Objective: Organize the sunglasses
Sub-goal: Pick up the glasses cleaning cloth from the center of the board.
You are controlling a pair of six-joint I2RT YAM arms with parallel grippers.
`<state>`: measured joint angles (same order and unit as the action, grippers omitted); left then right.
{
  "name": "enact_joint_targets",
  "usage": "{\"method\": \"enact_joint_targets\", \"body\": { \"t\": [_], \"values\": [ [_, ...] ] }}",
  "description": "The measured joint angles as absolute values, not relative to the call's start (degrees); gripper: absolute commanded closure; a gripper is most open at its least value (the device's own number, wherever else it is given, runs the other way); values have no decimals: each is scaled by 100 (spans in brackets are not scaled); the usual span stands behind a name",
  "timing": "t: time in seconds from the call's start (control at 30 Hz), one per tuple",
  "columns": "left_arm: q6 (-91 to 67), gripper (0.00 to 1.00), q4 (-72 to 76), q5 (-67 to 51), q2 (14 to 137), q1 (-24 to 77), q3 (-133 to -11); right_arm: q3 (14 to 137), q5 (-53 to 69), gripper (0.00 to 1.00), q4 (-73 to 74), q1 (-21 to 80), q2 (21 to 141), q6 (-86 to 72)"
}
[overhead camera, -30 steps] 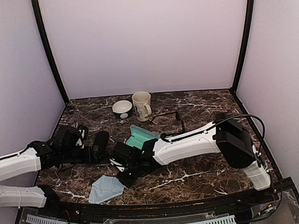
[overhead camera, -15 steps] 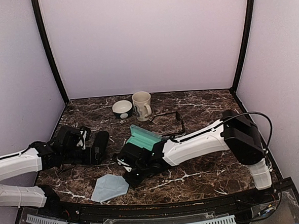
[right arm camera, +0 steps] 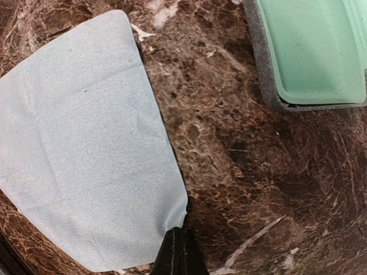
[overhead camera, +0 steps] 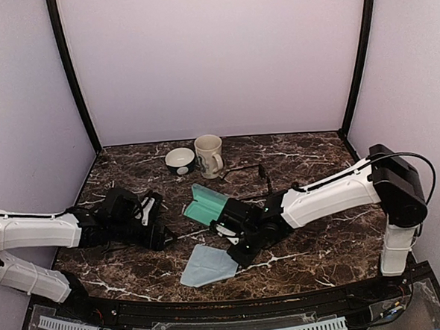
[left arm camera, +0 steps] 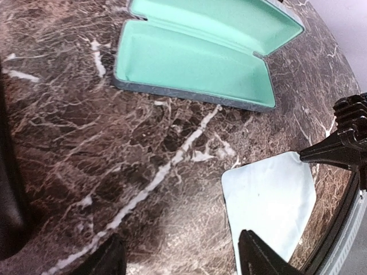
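A thin black wire-framed pair of sunglasses (overhead camera: 252, 170) lies at the back middle of the table, apart from both grippers. The grey-blue case (overhead camera: 205, 203) (left arm camera: 195, 57) (right arm camera: 312, 51) lies open, its teal lining showing and nothing inside. My right gripper (overhead camera: 236, 252) (right arm camera: 179, 252) is shut on one corner of a light blue cloth (overhead camera: 205, 266) (right arm camera: 80, 143) (left arm camera: 269, 195) that lies flat on the marble in front of the case. My left gripper (overhead camera: 160, 230) (left arm camera: 183, 263) is open over bare marble, left of the cloth and the case, holding nothing.
A small dark bowl (overhead camera: 179, 161) and a cream mug (overhead camera: 209, 155) stand at the back, left of the sunglasses. A dark shape (left arm camera: 8, 189) fills the left edge of the left wrist view. Side walls close in the marble table (overhead camera: 314, 241).
The right gripper has dragged the cloth to the right along the front of the table. The left arm has reached rightwards towards the case, and its jaws have narrowed somewhat.
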<state>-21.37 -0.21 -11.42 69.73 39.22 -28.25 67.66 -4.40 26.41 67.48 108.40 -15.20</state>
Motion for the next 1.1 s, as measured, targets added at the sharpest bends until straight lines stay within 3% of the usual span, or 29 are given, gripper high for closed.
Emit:
{"method": "enact_joint_targets", "body": {
  "t": [0.47,1.1],
  "values": [
    [-1721,55,596,-1702,8973,4451,-4064,6681,-478,100,2598,6576,10750,-1273],
    [-1090,72,438,-1275,9721,4974,-4488,6425,-390,100,2377,6519,10621,-1295]
  ]
}}
